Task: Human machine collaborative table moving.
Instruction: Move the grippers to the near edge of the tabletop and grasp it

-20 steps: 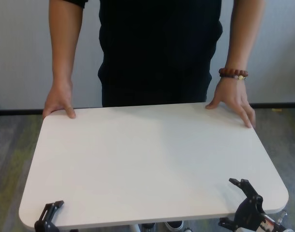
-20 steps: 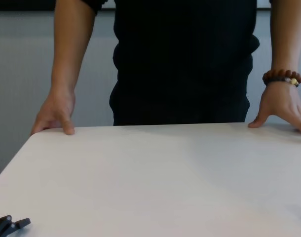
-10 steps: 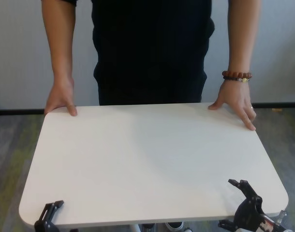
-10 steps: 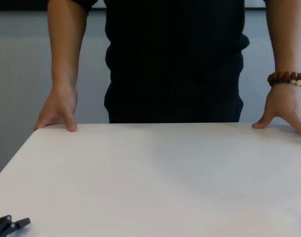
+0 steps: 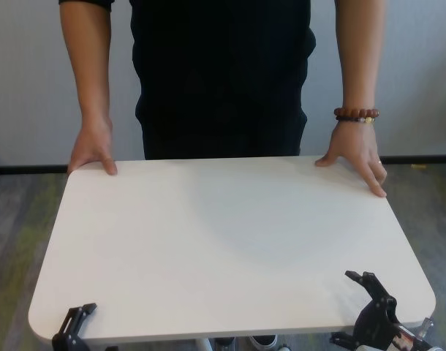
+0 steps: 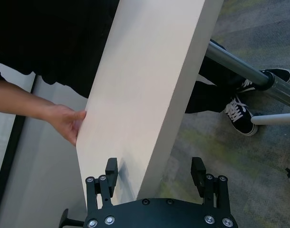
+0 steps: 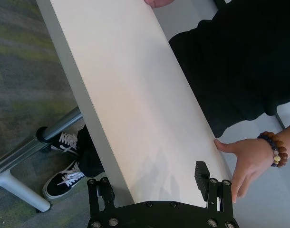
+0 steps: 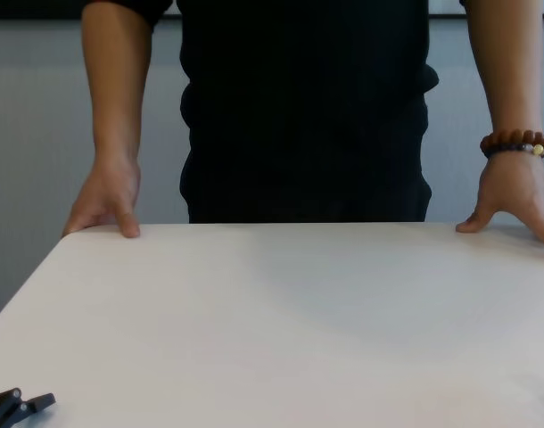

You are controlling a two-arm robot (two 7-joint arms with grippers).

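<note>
The white table [image 5: 230, 234] fills the head view and the chest view [image 8: 281, 321]. The human [image 5: 223, 73] in black stands at its far edge with one hand [image 5: 91, 152] on each far corner; the other hand [image 5: 358, 157] wears a beaded bracelet [image 5: 356, 114]. My left gripper [image 5: 75, 325] is at the near left corner and my right gripper [image 5: 373, 292] at the near right corner. In the left wrist view my left gripper [image 6: 155, 170] is open and straddles the table edge [image 6: 173, 118]. In the right wrist view my right gripper [image 7: 152, 183] is open and straddles the edge [image 7: 83, 99] too.
The grey pole leg [image 6: 240, 66] runs under the tabletop and also shows in the right wrist view [image 7: 35, 142]. The human's black sneakers [image 6: 240, 116] stand on grey-green carpet [image 7: 21, 57]. A grey wall [image 5: 25, 73] is behind the human.
The human's torso has shifted a little to the left and the hands have moved slightly with the table's far edge. Both grippers stay at the near corners.
</note>
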